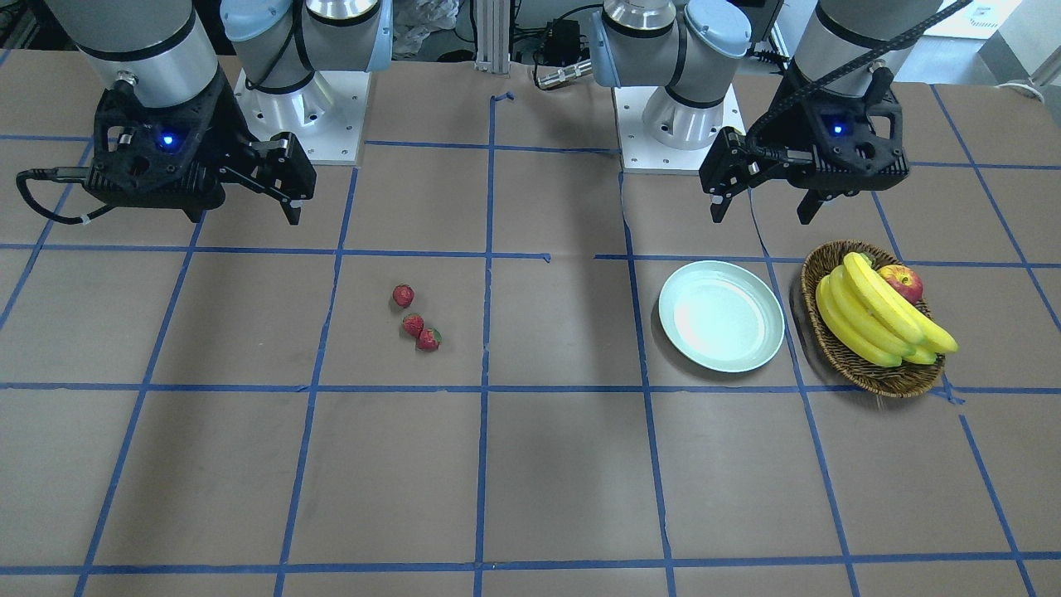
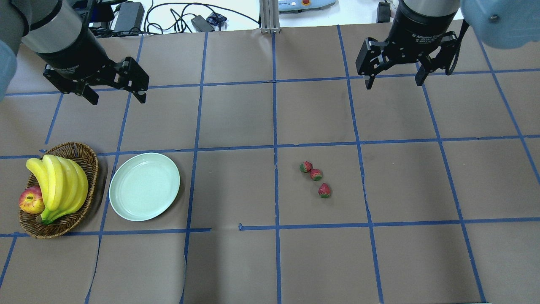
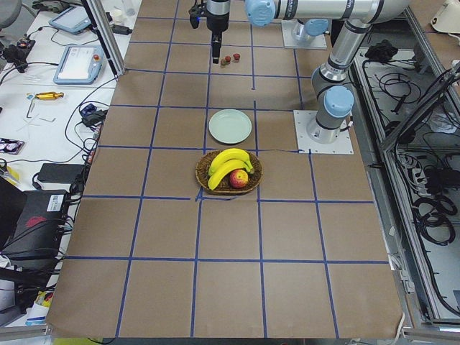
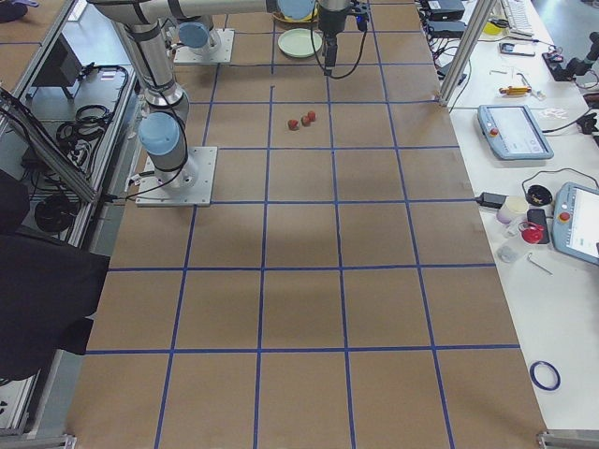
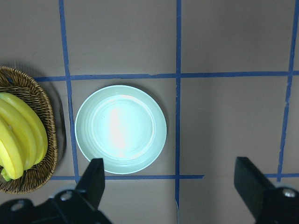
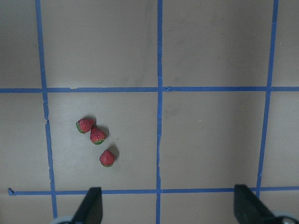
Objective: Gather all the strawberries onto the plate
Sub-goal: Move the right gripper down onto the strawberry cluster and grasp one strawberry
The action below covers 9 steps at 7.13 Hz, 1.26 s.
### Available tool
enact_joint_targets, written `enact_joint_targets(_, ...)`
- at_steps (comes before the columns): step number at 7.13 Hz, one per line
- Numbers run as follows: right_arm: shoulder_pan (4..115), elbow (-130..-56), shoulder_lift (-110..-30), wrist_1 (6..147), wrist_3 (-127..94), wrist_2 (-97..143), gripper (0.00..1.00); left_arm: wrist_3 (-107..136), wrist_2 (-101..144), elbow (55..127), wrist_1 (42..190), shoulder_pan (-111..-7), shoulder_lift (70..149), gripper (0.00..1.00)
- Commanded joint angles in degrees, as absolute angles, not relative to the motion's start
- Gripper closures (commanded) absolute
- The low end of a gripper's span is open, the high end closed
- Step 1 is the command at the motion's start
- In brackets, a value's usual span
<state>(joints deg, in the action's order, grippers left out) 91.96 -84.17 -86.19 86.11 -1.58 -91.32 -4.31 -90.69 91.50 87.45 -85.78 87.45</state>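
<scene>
Strawberries [image 2: 316, 174] are all three on the table [image 2: 236, 122], and we see them in the robot's right half, just past the centre tape line [image 2: 275, 126]. Two of them touch each other, while the third sits a little off on its own, closer to the robot. None are in the plate [image 2: 144, 186] yet. It sits bare on the robot's left side, well apart from the fruit and just beside a basket [image 2: 90, 169] holding bananas [image 2: 63, 185] and an apple [image 2: 31, 200]. The left gripper [image 2: 118, 100] hangs above the table on the same side as the plate, fingers spread wide with nothing between them. We get the same from the right gripper [image 2: 395, 83]: fingers apart, gripping nothing, up in the air and well away from the fruit, which shows small in its wrist view.
</scene>
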Motion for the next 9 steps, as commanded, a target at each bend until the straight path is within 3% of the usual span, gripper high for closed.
enact_joint_targets(1,92.28,-88.48,-85.43,89.27,-1.50,-91.49,0.00,-4.31,-90.70,91.49,87.45,-85.78,87.45,0.00)
enact_joint_targets(6,99.47,-105.00,-81.76,109.89,-4.39,-90.44,0.00,-4.39,-90.70,91.49,87.45,-85.78,87.45,0.00)
enact_joint_targets(9,102.92,-104.51,-70.35,121.00,-4.31,-87.54,0.00,-4.39,-90.70,91.58,87.54,-85.78,87.45,0.00)
